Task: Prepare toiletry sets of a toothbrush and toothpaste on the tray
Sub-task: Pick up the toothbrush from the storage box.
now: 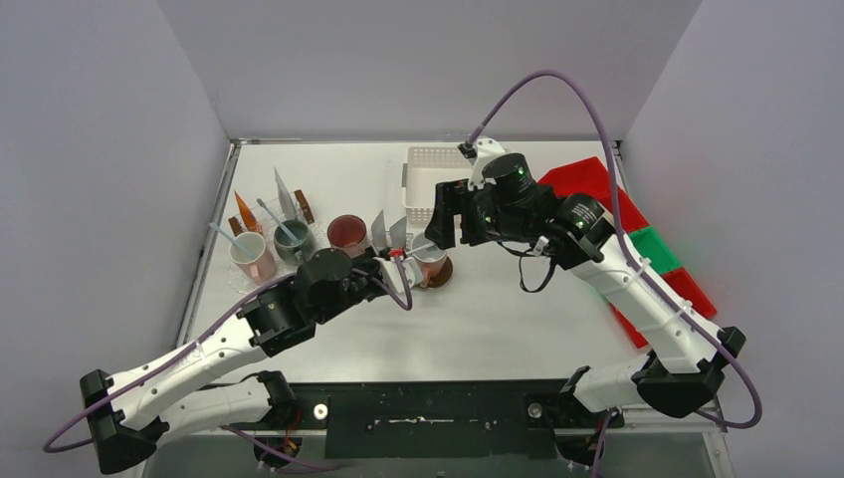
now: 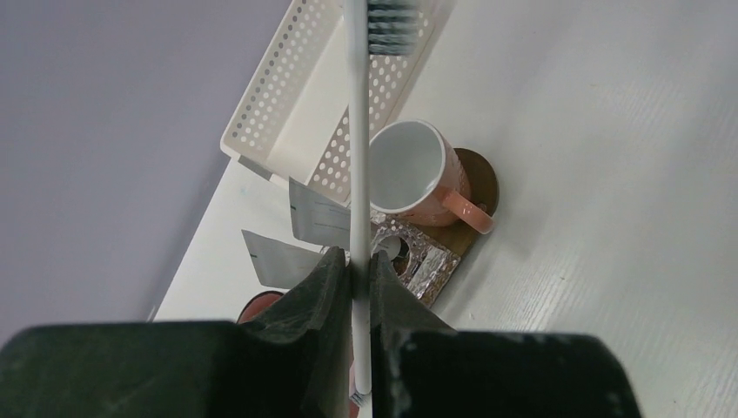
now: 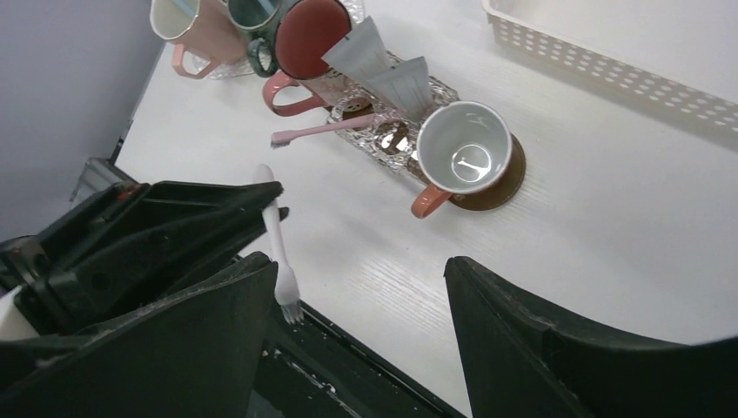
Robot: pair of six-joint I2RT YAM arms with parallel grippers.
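Tabletop [image 1: 498, 319]: white, grey walls on three sides.
White toothbrush [image 2: 357, 131]: pinched low on its handle, bristles pointing away from the fingers, near the mug but not in it.
Left gripper [image 2: 358, 266]: jaws clamped tight on that handle.
White mug [image 3: 464, 148]: empty, pink handle, on a brown coaster [image 2: 483, 178] just beside the silvery tray [image 2: 426, 261].
Step in hand, by judgement: brush from left gripper to right. Hold steady until the right jaws close on it, then release; no nudging the mug off its coaster.
Right gripper [image 3: 357, 279]: jaws wide, empty, overhead; coming in to take the brush.
Grey tubes [image 3: 405, 83]: two, by the maroon mug [image 3: 309, 35]; pink toothbrush [image 3: 318, 131] lying alongside.
Basket [image 1: 428, 179]: behind.
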